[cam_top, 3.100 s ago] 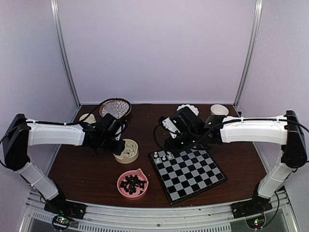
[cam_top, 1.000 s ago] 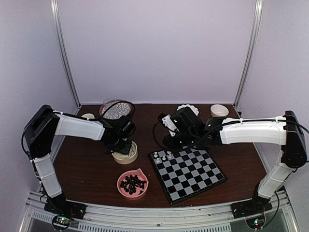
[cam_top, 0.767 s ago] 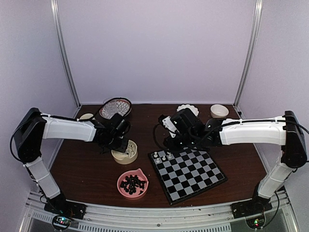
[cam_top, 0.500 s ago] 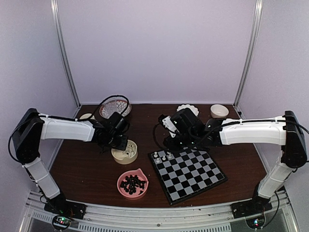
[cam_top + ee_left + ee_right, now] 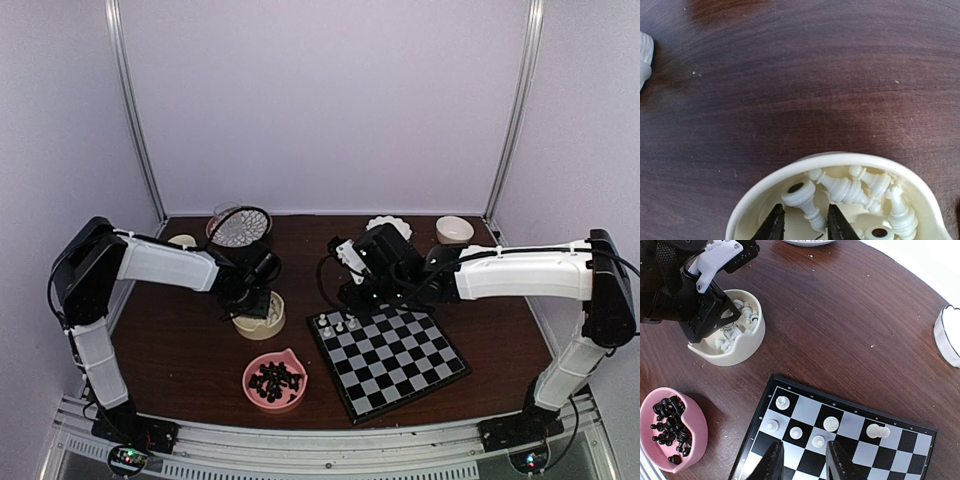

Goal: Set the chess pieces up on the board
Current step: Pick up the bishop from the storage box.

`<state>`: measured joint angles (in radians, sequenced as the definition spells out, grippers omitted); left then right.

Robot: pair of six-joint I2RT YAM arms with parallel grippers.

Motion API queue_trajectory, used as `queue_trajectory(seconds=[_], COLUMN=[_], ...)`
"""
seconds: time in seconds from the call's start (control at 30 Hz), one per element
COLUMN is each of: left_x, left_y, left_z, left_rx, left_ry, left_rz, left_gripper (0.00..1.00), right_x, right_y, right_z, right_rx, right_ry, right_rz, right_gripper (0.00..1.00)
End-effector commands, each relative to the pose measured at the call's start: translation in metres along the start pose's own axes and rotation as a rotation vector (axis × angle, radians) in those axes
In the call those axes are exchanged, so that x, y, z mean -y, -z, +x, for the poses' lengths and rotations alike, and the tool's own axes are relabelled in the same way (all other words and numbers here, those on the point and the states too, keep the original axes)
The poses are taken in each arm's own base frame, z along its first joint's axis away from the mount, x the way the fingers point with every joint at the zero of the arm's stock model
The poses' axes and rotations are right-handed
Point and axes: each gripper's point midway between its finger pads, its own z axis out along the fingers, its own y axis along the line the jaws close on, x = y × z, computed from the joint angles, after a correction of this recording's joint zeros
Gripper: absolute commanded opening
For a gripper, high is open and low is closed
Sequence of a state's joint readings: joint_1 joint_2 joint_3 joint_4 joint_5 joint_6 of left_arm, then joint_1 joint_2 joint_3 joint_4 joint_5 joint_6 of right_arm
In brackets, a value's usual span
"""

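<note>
Tool (image 5: 804,225) on your left arm: spread, straddling a toppled white piece (image 5: 807,205) in the cream bowl (image 5: 840,159), left of worktop (image 5: 180,340) centre. Close on its stem squarely before you lift. Right tool (image 5: 804,460): spread, empty, above the board (image 5: 395,360).

Top external: sitting high at the near edge, looking down over the whole table (image 5: 180,350).
Left wrist: pressing in close, facing straight down into the cream bowl (image 5: 805,162).
Right wrist: hanging higher, looking down on the board (image 5: 845,422).
Shared: all three are catching that cream bowl.
</note>
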<state>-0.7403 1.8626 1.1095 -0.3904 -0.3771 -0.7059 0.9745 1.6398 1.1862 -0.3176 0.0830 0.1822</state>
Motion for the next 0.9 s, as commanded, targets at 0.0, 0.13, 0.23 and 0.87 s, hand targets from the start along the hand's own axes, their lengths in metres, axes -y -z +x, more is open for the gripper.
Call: queue_trajectory(seconds=[0.0, 0.13, 0.23, 0.87], left_x=[-0.005, -0.006, -0.006, -0.013], left_y=[-0.006, -0.015, -0.018, 0.046], left_z=[-0.005, 0.003, 0.007, -0.019], left_rx=[-0.004, -0.046, -0.062, 0.063], left_ry=[0.038, 0.037, 0.034, -0.068], left_rz=[-0.026, -0.039, -0.04, 0.067], left_gripper=[0.29, 0.26, 0.2, 0.02], right_x=[0.001, 0.001, 0.002, 0.002], right_y=[0.001, 0.003, 0.004, 0.007], right_z=[-0.004, -0.005, -0.005, -0.006], right_rx=[0.017, 0.022, 0.026, 0.037], right_ry=[-0.005, -0.005, -0.006, -0.006], right_rz=[-0.006, -0.007, -0.005, -0.007], right_gripper=[0.32, 0.32, 0.31, 0.31])
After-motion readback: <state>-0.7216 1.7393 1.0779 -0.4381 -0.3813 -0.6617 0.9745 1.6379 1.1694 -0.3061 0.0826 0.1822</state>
